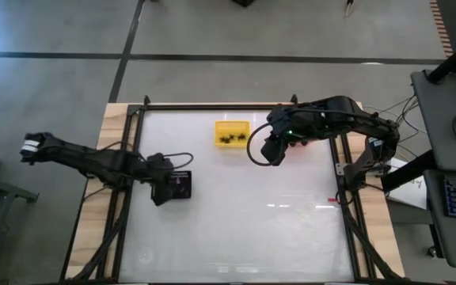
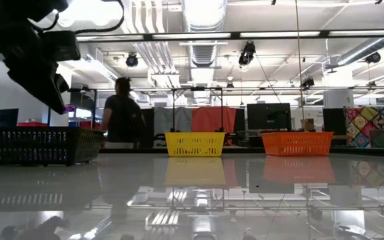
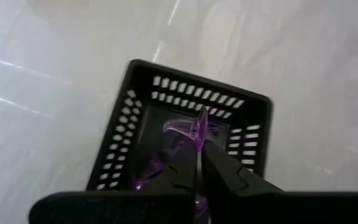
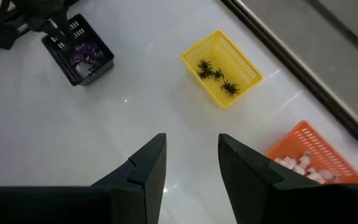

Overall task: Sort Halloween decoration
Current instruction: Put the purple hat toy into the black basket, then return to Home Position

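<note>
My left gripper (image 3: pixel 199 154) hangs over a small black basket (image 3: pixel 135 81) on the table's left half and is shut on a purple trinket (image 3: pixel 191 127). More purple trinkets (image 4: pixel 84 56) lie inside that basket. A yellow basket (image 1: pixel 232 133) near the far edge holds several black spider trinkets (image 4: pixel 216 74). An orange basket (image 4: pixel 309 155) to its right holds white trinkets (image 4: pixel 294 163). My right gripper (image 4: pixel 191 155) is open, up above bare table just right of the yellow basket, and touches nothing. My left gripper pinches the purple trinket between its two fingertips (image 3: pixel 213 158), gripping a thin edge of it (image 3: pixel 199 140). The fingers point down from above into the black basket's opening. The trinket sticks out past the fingertips, over the inside of the basket.
The three baskets stand apart in the low view: black (image 2: pixel 39 145) on the left, yellow (image 2: pixel 193 143) in the middle, orange (image 2: pixel 297 142) on the right. Bare glossy table (image 1: pixel 252 229) fills the near half. A person (image 2: pixel 122 110) stands in the room beyond.
</note>
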Robot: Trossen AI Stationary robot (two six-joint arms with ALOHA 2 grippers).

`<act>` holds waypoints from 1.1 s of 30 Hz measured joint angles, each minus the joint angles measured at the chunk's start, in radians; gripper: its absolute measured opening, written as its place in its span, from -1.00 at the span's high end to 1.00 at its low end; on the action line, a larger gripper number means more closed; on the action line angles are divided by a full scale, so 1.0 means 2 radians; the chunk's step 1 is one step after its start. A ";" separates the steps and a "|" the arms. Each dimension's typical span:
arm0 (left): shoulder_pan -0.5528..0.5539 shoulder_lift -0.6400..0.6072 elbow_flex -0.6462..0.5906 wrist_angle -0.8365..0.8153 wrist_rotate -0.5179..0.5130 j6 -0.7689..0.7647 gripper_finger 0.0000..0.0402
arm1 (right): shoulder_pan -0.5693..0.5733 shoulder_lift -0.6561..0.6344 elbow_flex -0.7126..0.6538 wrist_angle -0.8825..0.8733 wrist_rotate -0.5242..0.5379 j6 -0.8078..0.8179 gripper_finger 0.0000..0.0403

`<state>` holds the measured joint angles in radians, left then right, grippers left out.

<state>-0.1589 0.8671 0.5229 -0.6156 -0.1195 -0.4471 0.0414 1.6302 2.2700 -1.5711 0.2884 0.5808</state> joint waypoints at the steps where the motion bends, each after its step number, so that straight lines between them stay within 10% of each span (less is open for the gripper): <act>1: 0.000 -0.009 -0.005 0.000 -0.005 -0.004 1.00 | 0.000 0.000 0.000 0.000 0.000 0.001 0.32; 21: 0.000 -0.054 0.025 -0.062 -0.002 -0.031 0.63 | 0.012 -0.025 0.000 0.006 -0.053 -0.009 0.32; 33: -0.001 -0.130 0.091 -0.062 -0.200 0.027 0.63 | 0.068 -0.151 -0.014 0.103 -0.011 -0.115 0.32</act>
<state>-0.1608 0.6062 0.7048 -0.7402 -0.5186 -0.3926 0.1783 1.3281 2.2428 -1.3660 0.2665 0.3512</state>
